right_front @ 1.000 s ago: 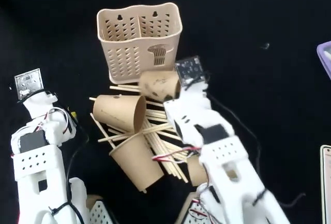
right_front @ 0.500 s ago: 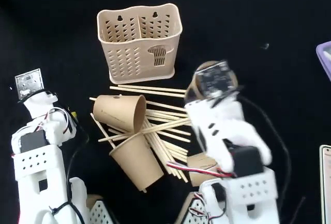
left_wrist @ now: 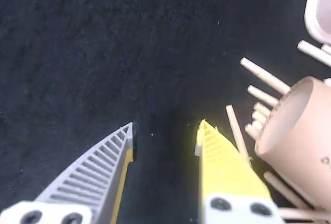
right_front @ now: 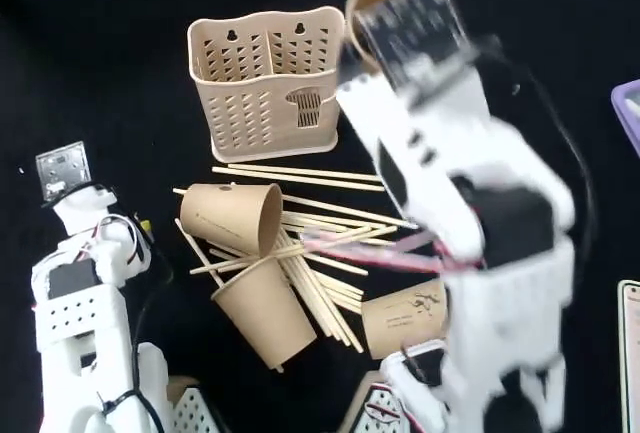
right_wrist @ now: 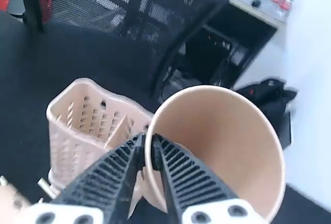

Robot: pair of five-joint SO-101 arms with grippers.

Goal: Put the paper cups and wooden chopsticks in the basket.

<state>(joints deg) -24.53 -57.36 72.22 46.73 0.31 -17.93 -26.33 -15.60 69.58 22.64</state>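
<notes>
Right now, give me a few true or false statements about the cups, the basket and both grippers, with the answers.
1. The right gripper is shut on the rim of a paper cup. True.
2. The left gripper holds a chopstick. False: it is open and empty over the black table.
3. The basket lies on its side. False: it stands upright.
4. Three more cups lie on the table by the scattered chopsticks. True.
</notes>
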